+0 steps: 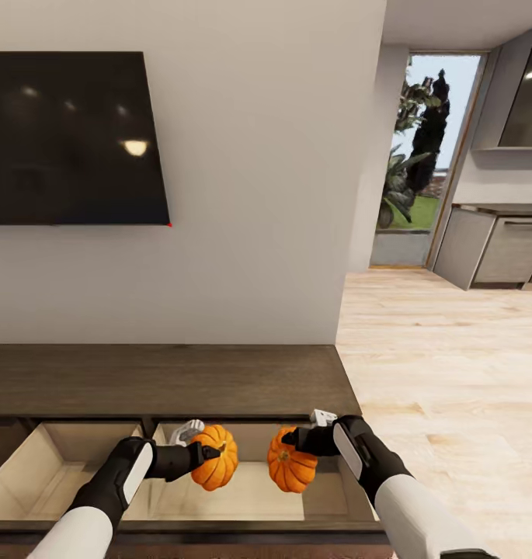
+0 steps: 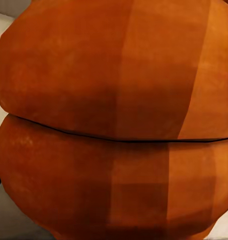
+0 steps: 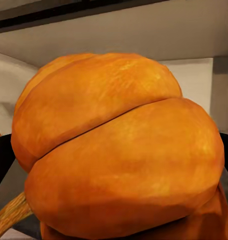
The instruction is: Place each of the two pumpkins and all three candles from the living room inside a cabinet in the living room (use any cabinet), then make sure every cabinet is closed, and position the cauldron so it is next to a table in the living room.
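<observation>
Two ribbed orange pumpkins, side by side above the open drawers of the low dark-brown cabinet point(image 1: 165, 380), near each other but apart. Left pumpkin point(image 1: 215, 456) clamped in the left gripper point(image 1: 206, 452), black fingers on its left flank; squat body tipped, broad face turned toward the camera; stem direction hard to tell. Right pumpkin point(image 1: 290, 464) clamped in the right gripper point(image 1: 297, 442), held from its upper right; body tipped too, a small dark stem spot facing the camera near its upper left. Close up from the left wrist: orange rind point(image 2: 114, 120) with one dark groove between two ribs. Close up from the right wrist: two swollen ribs point(image 3: 118, 150) and a brownish stem point(image 3: 9, 215) jutting off the fruit's edge, pale drawer panel behind.

Below, two pale-lined drawer compartments pulled out: one point(image 1: 60, 466) under the left arm, another point(image 1: 250, 489) beneath both pumpkins. Flat wooden surface of the cabinet behind, against a white wall. Above left, a dark wall-mounted screen point(image 1: 71, 140) with lamp reflections. To the right, light plank floor point(image 1: 452, 388), a glazed door point(image 1: 425, 163) with greenery outside, grey kitchen units point(image 1: 491, 248). No legible writing or brand anywhere.
</observation>
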You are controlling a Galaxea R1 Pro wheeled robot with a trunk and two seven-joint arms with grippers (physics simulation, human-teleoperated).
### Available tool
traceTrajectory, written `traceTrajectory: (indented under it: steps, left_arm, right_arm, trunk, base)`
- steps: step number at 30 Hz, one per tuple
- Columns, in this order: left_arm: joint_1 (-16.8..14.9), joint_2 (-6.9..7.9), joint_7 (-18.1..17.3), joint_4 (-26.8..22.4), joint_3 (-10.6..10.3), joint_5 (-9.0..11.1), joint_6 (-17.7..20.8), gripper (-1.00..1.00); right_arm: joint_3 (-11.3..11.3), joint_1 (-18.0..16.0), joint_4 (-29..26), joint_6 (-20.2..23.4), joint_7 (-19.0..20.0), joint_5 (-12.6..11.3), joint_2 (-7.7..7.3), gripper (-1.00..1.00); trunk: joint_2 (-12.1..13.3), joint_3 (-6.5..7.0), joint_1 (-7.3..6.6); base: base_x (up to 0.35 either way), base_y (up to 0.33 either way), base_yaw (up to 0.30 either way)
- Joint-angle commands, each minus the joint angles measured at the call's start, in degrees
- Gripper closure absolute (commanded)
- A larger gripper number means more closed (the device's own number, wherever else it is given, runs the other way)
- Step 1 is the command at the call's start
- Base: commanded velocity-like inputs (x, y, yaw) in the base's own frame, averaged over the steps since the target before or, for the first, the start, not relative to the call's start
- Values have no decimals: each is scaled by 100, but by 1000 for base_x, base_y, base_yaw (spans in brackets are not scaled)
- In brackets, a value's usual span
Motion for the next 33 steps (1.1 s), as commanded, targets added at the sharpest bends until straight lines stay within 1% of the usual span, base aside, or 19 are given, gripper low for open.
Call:
traceTrajectory:
  steps: [1, 4, 5, 6, 10, 22, 25, 30, 33]
  left_arm:
    - [-63, -1, 13, 107, 18, 41, 34, 100]
    - [-336, 1, 28, 572, 16, 20, -15, 100]
    - [-508, 18, 33, 859, 14, 14, -86, 100]
    - [-584, 42, 35, 993, 13, 14, -125, 100]
    - [-674, 85, 37, 1182, 12, 18, -177, 100]
    - [-729, 105, 32, 1276, 6, -2, -216, 100]
    - [-780, 105, 30, 1272, 2, -5, -227, 100]
    - [-817, 98, 40, 1251, -21, -12, -487, 100]
    - [-817, 99, 47, 1260, -22, -11, -535, 100]
  right_arm:
    - [5, -43, 62, 23, -45, -45, 0, 100]
    - [8, -151, 229, 13, -107, -52, -1, 100]
    - [11, -201, 286, 11, -129, -55, -2, 100]
    - [12, -226, 308, 9, -138, -54, -2, 100]
    - [12, -263, 358, -13, -148, -53, -2, 100]
    - [6, -362, 397, -51, -152, -50, 3, 100]
    - [7, -404, 398, -54, -153, -57, 0, 100]
    - [6, -455, 398, -50, -154, -67, -2, 100]
    - [2, -460, 398, -37, -180, -67, -2, 100]
  trunk:
    - [-45, -24, 21]
    - [-165, -78, 87]
    - [-205, -96, 109]
    - [-245, -115, 131]
    - [-406, -202, 219]
    - [-887, -518, 483]
    - [-887, -529, 483]
    - [-887, -535, 483]
    - [-887, -536, 483]
  base:
    - [0, 0, 0]
    - [0, 0, 0]
    - [0, 0, 0]
    - [0, 0, 0]
    - [0, 0, 0]
    - [0, 0, 0]
    - [0, 0, 0]
    - [0, 0, 0]
    - [29, 0, 0]
